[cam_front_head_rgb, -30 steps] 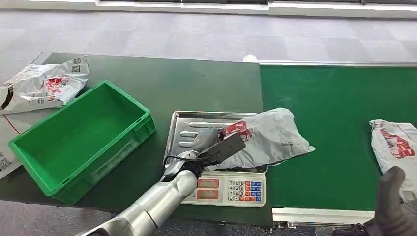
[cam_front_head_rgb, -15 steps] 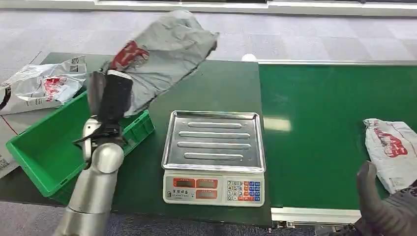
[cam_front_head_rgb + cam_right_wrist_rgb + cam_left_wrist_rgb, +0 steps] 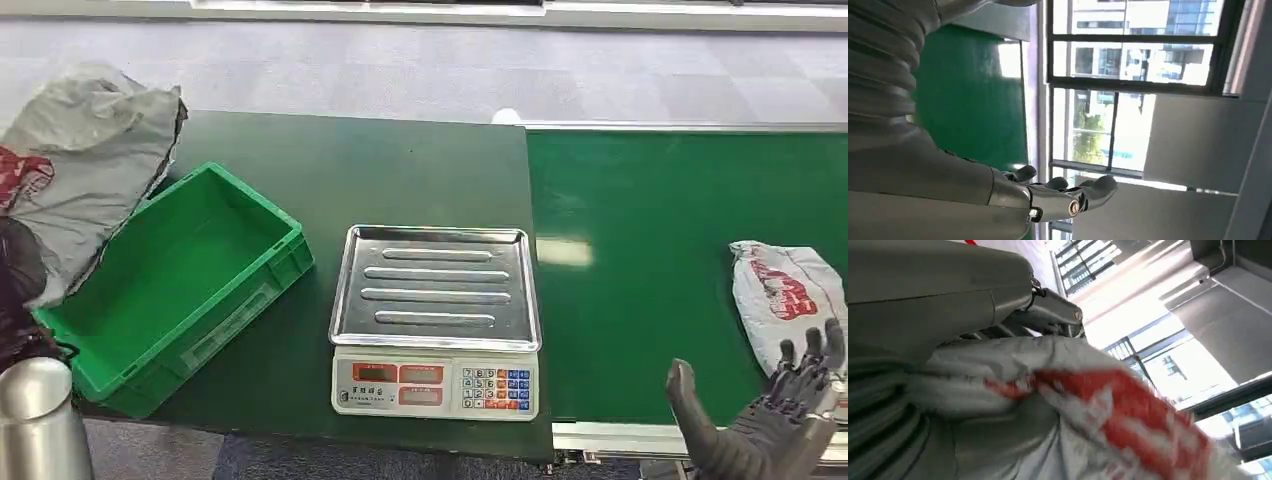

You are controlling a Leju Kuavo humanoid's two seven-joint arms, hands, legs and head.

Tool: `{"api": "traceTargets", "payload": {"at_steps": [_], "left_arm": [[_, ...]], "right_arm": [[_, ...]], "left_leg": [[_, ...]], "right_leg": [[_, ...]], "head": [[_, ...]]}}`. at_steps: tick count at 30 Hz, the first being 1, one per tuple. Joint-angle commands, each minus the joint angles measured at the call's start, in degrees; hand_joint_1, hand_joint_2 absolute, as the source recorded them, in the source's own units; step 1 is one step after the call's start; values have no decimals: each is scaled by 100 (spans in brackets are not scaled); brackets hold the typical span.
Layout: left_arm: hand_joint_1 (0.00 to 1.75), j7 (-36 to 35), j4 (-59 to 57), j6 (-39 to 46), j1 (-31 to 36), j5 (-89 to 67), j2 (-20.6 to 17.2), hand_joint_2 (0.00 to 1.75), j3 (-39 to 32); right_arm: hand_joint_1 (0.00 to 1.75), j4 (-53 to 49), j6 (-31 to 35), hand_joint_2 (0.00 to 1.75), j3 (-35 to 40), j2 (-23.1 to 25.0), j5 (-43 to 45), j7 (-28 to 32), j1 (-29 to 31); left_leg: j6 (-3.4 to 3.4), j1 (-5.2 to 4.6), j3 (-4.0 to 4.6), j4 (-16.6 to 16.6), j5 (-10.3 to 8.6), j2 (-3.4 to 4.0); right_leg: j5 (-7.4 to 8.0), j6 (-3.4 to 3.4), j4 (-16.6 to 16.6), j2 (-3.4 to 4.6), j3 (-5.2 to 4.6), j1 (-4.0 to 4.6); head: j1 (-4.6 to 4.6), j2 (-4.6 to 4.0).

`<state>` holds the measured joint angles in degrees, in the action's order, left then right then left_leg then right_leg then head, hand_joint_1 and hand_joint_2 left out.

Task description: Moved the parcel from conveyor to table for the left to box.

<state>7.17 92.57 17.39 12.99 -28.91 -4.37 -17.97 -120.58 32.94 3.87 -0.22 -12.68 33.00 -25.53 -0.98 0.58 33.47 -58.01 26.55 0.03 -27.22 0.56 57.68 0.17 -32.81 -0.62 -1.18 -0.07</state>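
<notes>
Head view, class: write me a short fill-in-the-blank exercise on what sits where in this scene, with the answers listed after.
1. The left hand holds a grey ____ beside the crate.
2. The plastic crate on the table is ____ in colour.
3. The metal tray on the scale carries ____.
4. The right hand has its fingers spread near a second parcel lying on the ____.

Answers: parcel; green; nothing; conveyor

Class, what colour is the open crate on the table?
Bright green crate, clearest in the head view.

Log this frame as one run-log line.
left hand: holds parcel beside green bin | right hand: open | scale: bare
</notes>
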Motion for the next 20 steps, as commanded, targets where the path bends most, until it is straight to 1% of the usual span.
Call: {"api": "traceTargets", "payload": {"at_steps": [1, 5, 7, 10, 12, 14, 15, 16, 18, 19, 20], "left_arm": [[0, 114, 258, -363, -811, 483, -367, 175, -337], [0, 151, 378, -434, -976, 581, -346, 175, -345], [0, 153, 423, -516, -1018, 663, -332, 175, -335], [0, 191, 347, -596, -1061, 750, -340, 175, -316], [0, 352, 339, -612, -1065, 960, -278, 175, -324], [0, 617, 539, -734, -1205, 1453, -108, 175, -302], [0, 598, 610, -724, -1263, 1442, -79, 175, -256], [0, 843, 749, -774, -1338, 1781, 10, 175, -247], [0, 1413, 1287, -893, -1657, 2389, 356, 175, -151], [0, 1694, 1670, -837, -1918, 2412, 522, 175, 50], [0, 1710, 1762, -785, -1992, 2386, 563, 175, 119]], "right_arm": [[0, 406, -376, 175, -124, 97, -22, 42, -83], [0, 471, -419, 175, -134, 63, 18, 79, -72], [0, 509, -436, 175, -126, 41, 30, 90, -41], [0, 633, -412, 175, -76, -60, 72, 93, 59], [0, 714, -331, 175, -12, -167, 139, 78, 102], [0, 801, -199, 175, 95, -301, 244, 66, 110], [0, 818, -178, 175, 109, -318, 264, 74, 104], [0, 830, -145, 175, 156, -364, 306, 82, 96], [0, 868, -115, 175, 270, -457, 362, 76, 76], [0, 900, -74, 175, 335, -512, 377, 86, 73], [0, 907, -59, 175, 347, -521, 383, 94, 70]], "left_leg": [[2, 0, -12, 8, 1, 9], [3, 0, -22, 15, 2, 15], [2, 0, -16, 8, 0, 4], [2, 2, -16, 8, 0, 5], [3, 1, -21, 14, -3, 8], [4, 2, -24, 17, -4, 7], [3, 0, -20, 9, -1, 7], [3, 2, -18, 9, -1, 5], [6, 0, -25, 13, 0, 8], [6, 0, -24, 10, 2, 8], [4, 0, -20, 6, 3, 10]], "right_leg": [[2, -2, -8, 8, 10, 1], [4, -3, -17, 13, 19, 4], [2, -3, -9, 3, 17, 0], [3, -3, -10, 3, 18, 3], [7, -3, -16, 5, 22, 2], [9, -3, -20, 4, 27, 5], [6, -2, -12, 4, 23, 2], [6, -2, -13, 3, 22, 5], [6, 0, -18, 5, 29, 3], [5, 1, -16, 6, 28, 2], [4, 0, -12, 7, 23, 2]], "head": [[0, 0], [0, 0], [0, 0], [0, 0], [0, 0], [0, 0], [0, 0], [0, 0], [0, 0], [0, 0], [0, 0]]}}
